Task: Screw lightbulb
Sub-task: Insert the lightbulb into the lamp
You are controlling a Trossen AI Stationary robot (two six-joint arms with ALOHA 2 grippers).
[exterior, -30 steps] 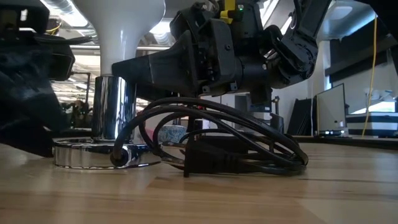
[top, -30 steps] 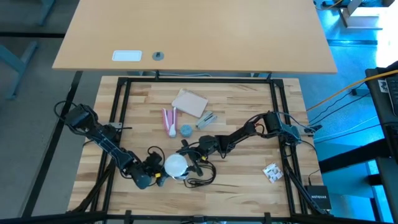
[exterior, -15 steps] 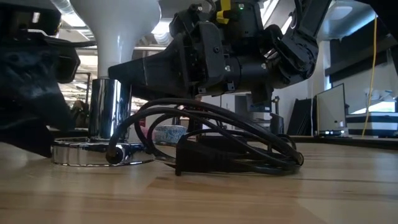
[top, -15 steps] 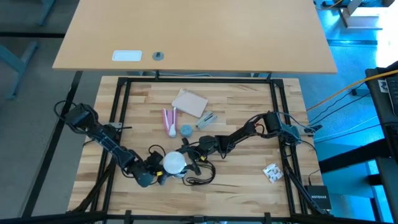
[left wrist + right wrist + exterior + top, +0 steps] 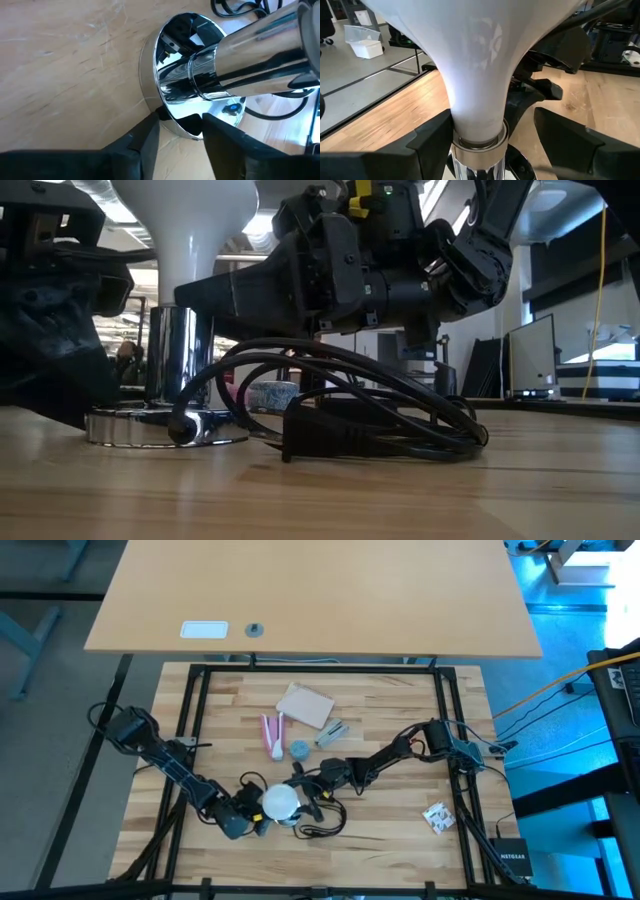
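Left gripper, fingers spread, straddles the chrome base; right gripper brackets the lightbulb, unclamped. Black cord lies to the right.

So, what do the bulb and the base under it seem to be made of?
Bulb: probably frosted glass or plastic; smooth, matt white, with soft reflections. Base: likely polished, chromed metal; it mirrors the table and fingers sharply.
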